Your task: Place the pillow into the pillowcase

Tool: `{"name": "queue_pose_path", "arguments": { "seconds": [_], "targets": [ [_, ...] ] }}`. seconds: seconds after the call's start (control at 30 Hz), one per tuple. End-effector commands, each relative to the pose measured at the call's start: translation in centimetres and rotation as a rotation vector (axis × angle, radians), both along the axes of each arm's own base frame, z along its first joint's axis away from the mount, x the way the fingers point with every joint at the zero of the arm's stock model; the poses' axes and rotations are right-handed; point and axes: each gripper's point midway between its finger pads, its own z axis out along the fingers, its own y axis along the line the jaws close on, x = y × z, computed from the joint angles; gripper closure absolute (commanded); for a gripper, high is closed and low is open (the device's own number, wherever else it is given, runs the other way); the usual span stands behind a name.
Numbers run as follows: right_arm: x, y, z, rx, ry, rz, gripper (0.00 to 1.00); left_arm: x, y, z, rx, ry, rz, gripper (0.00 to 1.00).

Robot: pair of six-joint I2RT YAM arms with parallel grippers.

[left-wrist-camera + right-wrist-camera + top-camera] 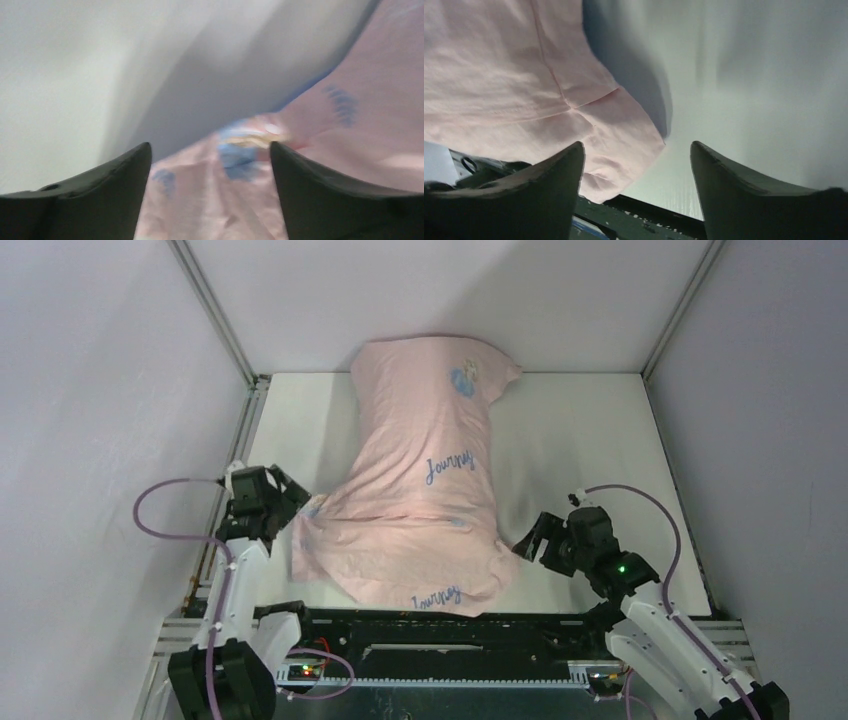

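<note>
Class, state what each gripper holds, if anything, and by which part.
Nothing is held. The left gripper and right gripper both stand open beside the pillowcase, clamping no fabric.

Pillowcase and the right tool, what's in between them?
Nothing, not even a bare strip of white table, seen in the top view. The right tool sits open beside the pillowcase.

We see a white counter [590,440] boxed in by plain pale grey walls: a back wall [450,290] behind the counter, a left wall [90,390] and a right wall [770,390] flanking it. Metal posts rise from the counter's far corners, one left [213,315] and one right [682,308]. A black rail [540,625] runs along the counter's near edge. The light is soft and even.
</note>
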Motion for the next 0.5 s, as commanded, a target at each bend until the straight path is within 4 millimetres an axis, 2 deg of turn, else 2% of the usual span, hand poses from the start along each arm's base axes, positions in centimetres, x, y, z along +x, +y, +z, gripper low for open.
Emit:
{"name": "queue_pose_path", "arguments": {
  "seconds": [0.0, 0.07, 0.27, 0.37, 0.47],
  "targets": [
    [1.6, -0.8, 4.0, -0.065, -0.103, -0.01, 0.1, 2.9, -2.0, 8.6, 0.071, -0.211, -0.198, 0.01],
    [2.5, -0.6, 5.8, -0.093, -0.137, 0.007, 0.01, 3.3, -3.7, 11.0, 0.102, -0.245, -0.28, 0.0],
    [5.6, 0.6, 11.2, -0.108, -0.249, 0.041, 0.0, 3.2, -10.3, 17.2, 0.137, -0.358, -0.538, 0.0],
    [6.6, 1.3, 14.3, -0.094, -0.312, 0.064, 0.0, 2.8, -13.1, 19.2, 0.139, -0.41, -0.656, 0.0],
    [7.3, 2.2, 17.4, -0.06, -0.379, 0.092, 0.01, 2.5, -15.1, 20.5, 0.159, -0.432, -0.725, 0.0]
  ]
}}
